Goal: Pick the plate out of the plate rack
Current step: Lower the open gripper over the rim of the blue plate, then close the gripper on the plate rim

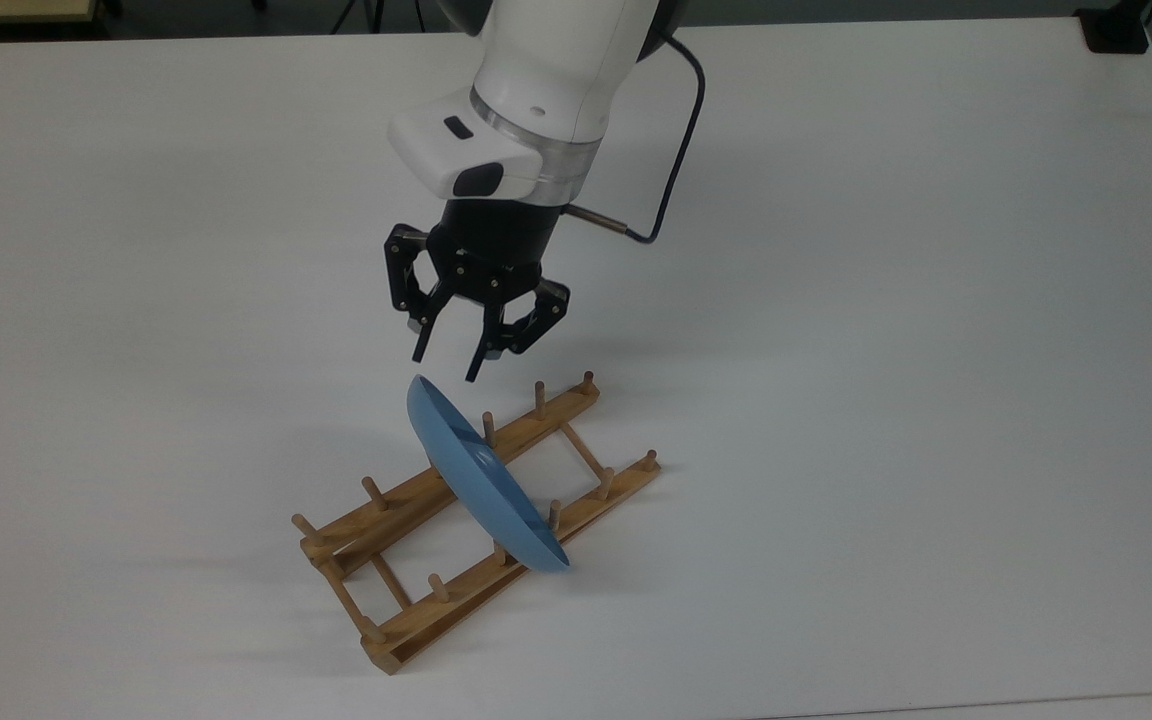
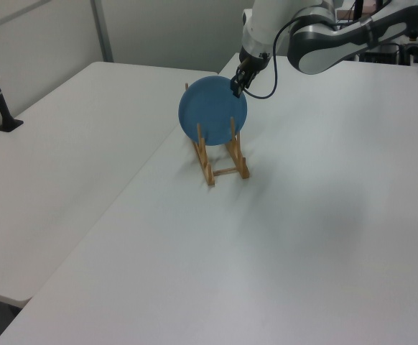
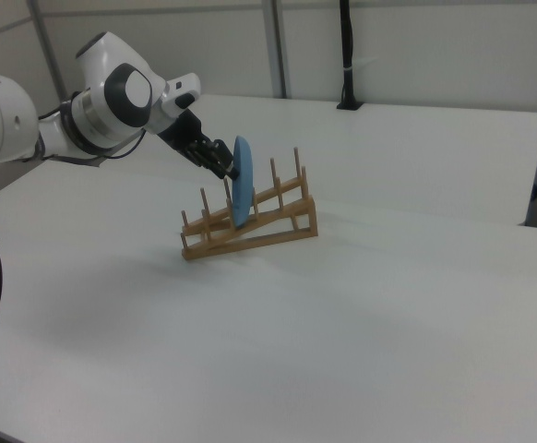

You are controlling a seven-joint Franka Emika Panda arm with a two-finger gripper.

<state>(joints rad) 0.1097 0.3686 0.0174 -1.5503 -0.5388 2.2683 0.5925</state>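
Approach step: the pincer is closing at the plate rim in the plate rack, so it probably needs to pinch and lift next.

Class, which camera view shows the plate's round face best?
The left view: the plate faces the camera as a full blue disc. The top view shows it as a slanted sliver across the plate rack; the right view, as a narrow edge.
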